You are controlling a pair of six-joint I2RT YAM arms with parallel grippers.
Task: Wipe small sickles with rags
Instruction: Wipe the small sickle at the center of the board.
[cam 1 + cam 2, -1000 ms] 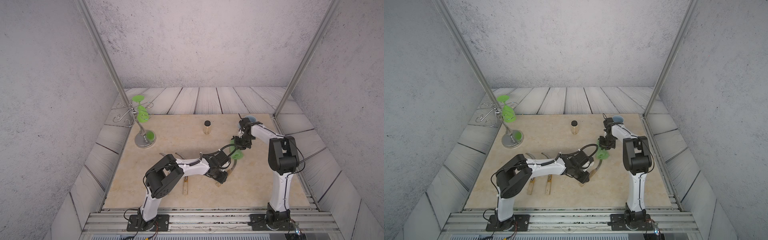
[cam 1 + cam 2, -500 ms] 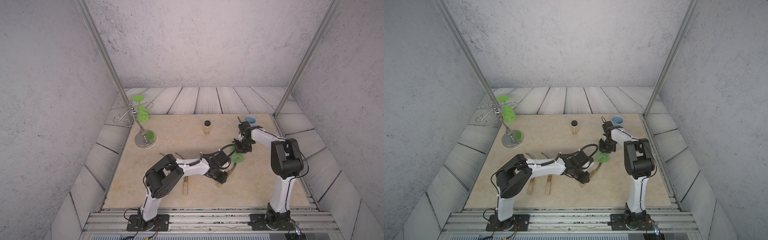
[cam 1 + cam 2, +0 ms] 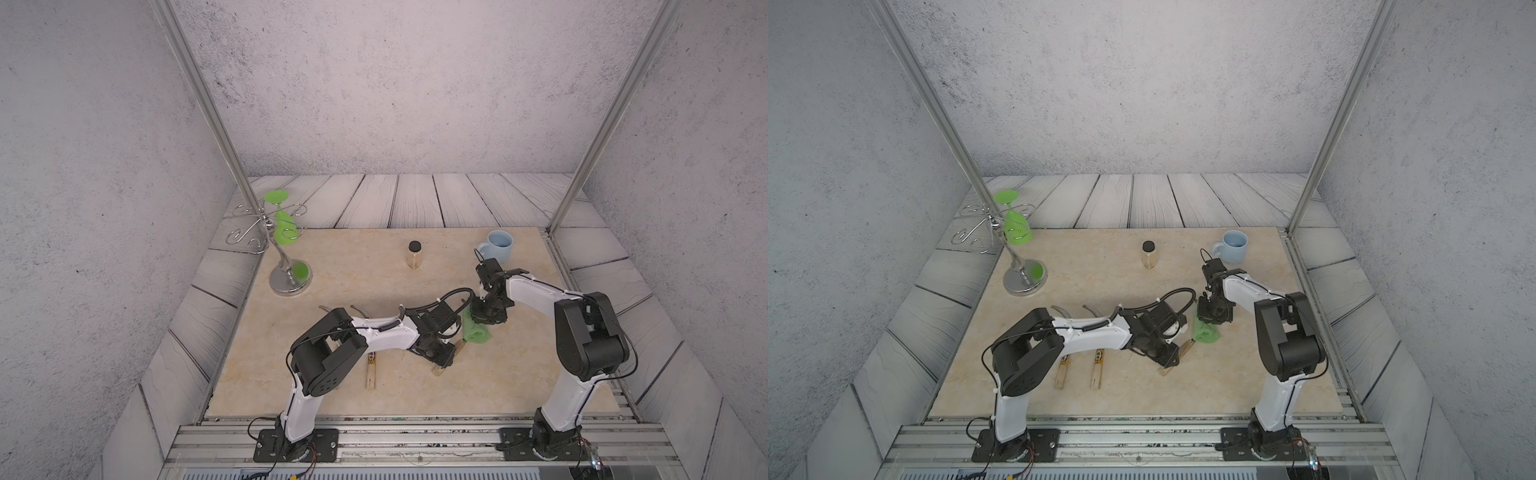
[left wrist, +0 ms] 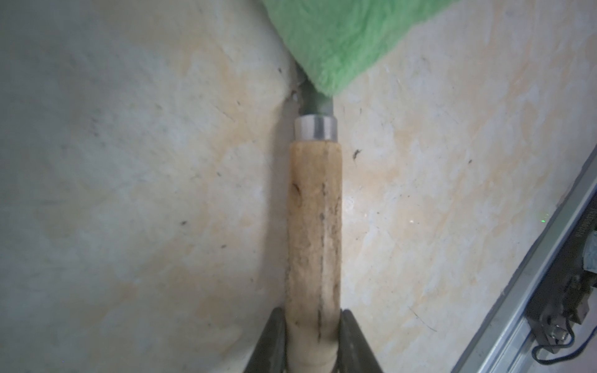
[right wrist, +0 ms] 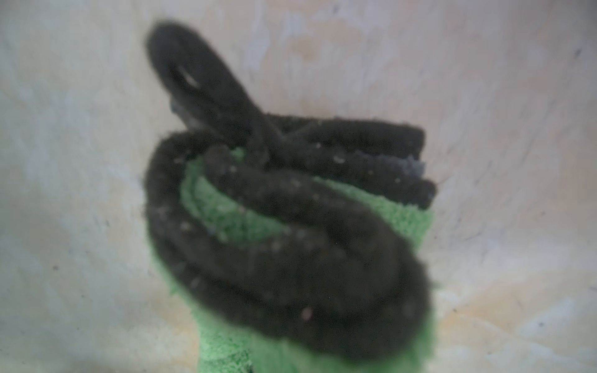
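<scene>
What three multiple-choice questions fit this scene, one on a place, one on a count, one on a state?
1. Where on the tabletop does the blue mug stand? A. far right corner B. near left corner C. centre
2. How many small sickles are there? A. one B. three C. five
3. What does the left gripper hold? A. nothing B. the blue mug C. a sickle handle
Answers: A, both top views show it in that corner; B, three wooden handles show in a top view; C, its jaws pinch the handle in the left wrist view.
</scene>
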